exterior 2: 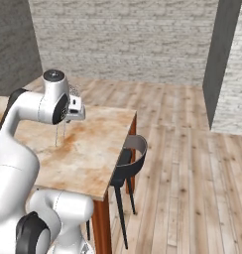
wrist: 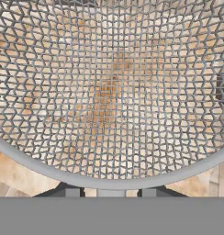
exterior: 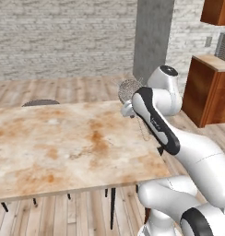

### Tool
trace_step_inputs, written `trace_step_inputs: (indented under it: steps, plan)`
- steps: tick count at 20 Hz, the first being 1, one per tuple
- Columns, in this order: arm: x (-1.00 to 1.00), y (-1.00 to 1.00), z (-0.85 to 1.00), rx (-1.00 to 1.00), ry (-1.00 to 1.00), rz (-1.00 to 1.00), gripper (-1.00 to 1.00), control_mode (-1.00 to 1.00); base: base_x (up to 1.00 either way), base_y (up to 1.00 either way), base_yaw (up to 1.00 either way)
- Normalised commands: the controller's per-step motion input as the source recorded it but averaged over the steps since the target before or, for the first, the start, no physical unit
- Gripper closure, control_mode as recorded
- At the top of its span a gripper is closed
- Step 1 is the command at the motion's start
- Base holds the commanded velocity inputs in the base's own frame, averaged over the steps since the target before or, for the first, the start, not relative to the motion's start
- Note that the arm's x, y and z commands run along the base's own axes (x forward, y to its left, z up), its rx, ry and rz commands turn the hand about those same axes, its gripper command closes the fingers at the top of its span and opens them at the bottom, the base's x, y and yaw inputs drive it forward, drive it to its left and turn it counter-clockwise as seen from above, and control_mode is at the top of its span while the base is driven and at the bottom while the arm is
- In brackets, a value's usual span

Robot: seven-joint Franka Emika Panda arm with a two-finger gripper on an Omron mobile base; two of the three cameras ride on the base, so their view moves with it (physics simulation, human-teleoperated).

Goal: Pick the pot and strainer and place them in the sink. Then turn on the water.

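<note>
My gripper point(wrist: 110, 192) is shut on the handle of the strainer point(wrist: 109, 92), a round silver wire-mesh bowl whose mesh spreads across the hand view with the table's brown-stained top showing through. In the left base view the strainer point(exterior: 128, 90) is held in the air over the table's far right corner, just above the gripper point(exterior: 128, 109), and its thin wire handle hangs down beside the forearm. From the right base the strainer point(exterior 2: 75, 91) peeks out behind the wrist, above the gripper point(exterior 2: 76, 113). The pot, the sink and the water are out of view.
A marbled beige table point(exterior: 63, 143) lies under the hand. A dark chair point(exterior 2: 131, 158) stands at its side and another point(exterior: 40, 102) at its far edge. A wooden cabinet point(exterior: 210, 92) and a grey pillar point(exterior: 152, 37) stand to the right.
</note>
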Motion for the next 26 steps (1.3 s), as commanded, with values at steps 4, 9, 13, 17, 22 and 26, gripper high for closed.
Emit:
trace_step_inputs:
  steps: [4, 9, 13, 17, 22, 26]
  plan:
    - [0.00, 0.00, 0.00, 0.00, 0.00, 0.00, 1.00, 1.00, -0.05, -0.30, 0.00]
    - [0.00, 0.00, 0.00, 0.00, 0.00, 0.00, 1.00, 1.00, 0.00, -0.54, 0.00]
    - [0.00, 0.00, 0.00, 0.00, 0.00, 0.00, 1.00, 1.00, 0.00, -0.81, -0.02]
    - [0.00, 0.00, 0.00, 0.00, 0.00, 0.00, 1.00, 1.00, 0.00, -0.97, -0.02]
    - [0.00, 0.00, 0.00, 0.00, 0.00, 0.00, 1.00, 1.00, 0.00, -1.00, -0.03]
    - [0.00, 0.00, 0.00, 0.00, 0.00, 0.00, 1.00, 1.00, 0.13, -0.90, -0.15]
